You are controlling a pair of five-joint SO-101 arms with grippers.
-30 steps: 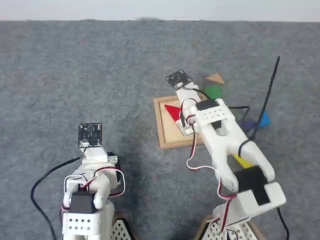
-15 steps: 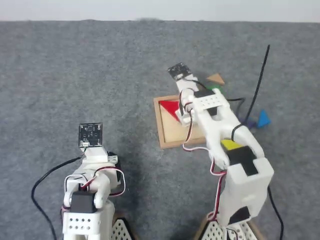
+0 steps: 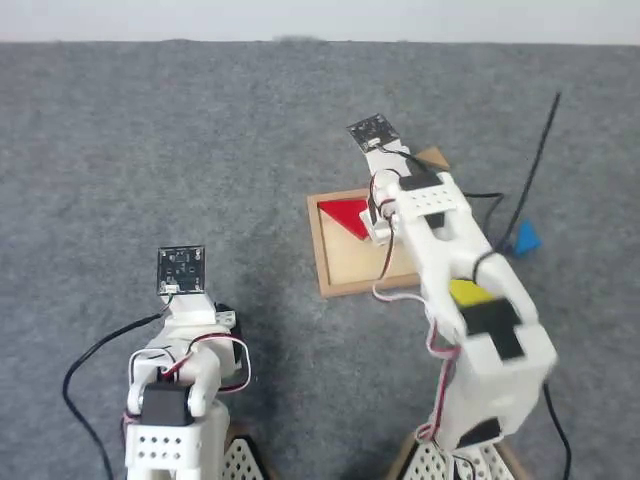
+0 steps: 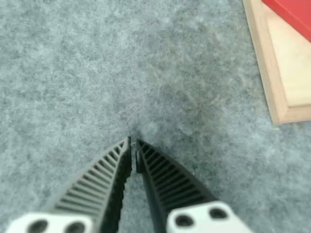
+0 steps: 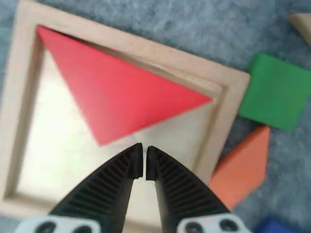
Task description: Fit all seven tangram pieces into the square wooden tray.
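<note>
**Red triangle in the tray, both claws closed on nothing**

In the high view the left arm [image 3: 175, 390] sits at the lower left of the frame, well apart from the tray [image 3: 325, 265]. The left claw [image 4: 132, 141] is pressed together with nothing between its tips. It hangs over the bare grey table [image 4: 73, 58], with a corner of the tray's rim near it.

The square wooden tray lies just right of the frame's centre. The red triangle [image 3: 345, 215] lies flat in its upper left corner, long edge along the tray wall.

The right arm [image 3: 460, 290] stretches from the lower right of the frame up over the tray. The right claw [image 5: 143, 146] is also pressed together and pinches nothing. Its tips are over the tray floor just beside the red triangle's edge.

Outside the tray wall lie a green square [image 5: 274, 92] and an orange piece [image 5: 243, 165], the orange one just beside the wall. Farther right in the high view is a blue triangle [image 3: 525, 238]. A tan triangle [image 3: 435, 157] shows partly behind the arm.
</note>
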